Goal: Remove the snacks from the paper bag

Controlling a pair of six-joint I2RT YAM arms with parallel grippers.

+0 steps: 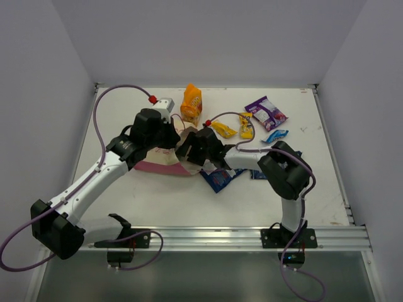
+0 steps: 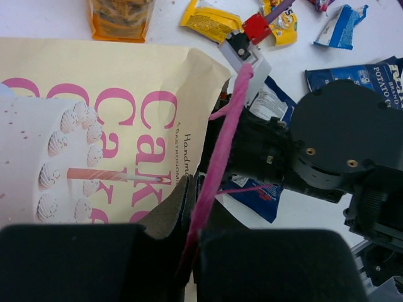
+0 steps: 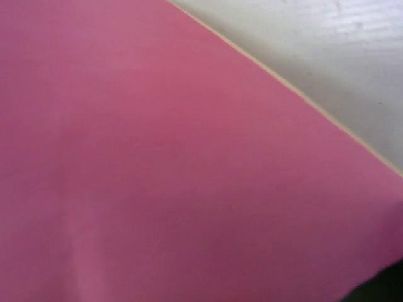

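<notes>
Left to right. Left gripper (image 2: 189,244): fingers pressed together, pinching the pink loop handle (image 2: 223,141) of the paper bag (image 2: 94,126). The bag hangs tilted from the handle, off the table (image 1: 321,195), cream face in view, printed with a frosted cake, pink "Cake" lettering and small type starting "Handm", the rest unreadable. Orange pouch (image 1: 191,104) stands just beyond the bag. Right gripper (image 1: 194,148): reaches in at the bag's mouth, fingers spread and closing; its wrist view shows mainly pink paper. Dark blue packet (image 2: 362,72), reading "POTATO", lies beside that arm. Further right: two yellow packets (image 1: 223,129), purple packet (image 1: 266,112), tiny blue packet (image 1: 275,135).
</notes>
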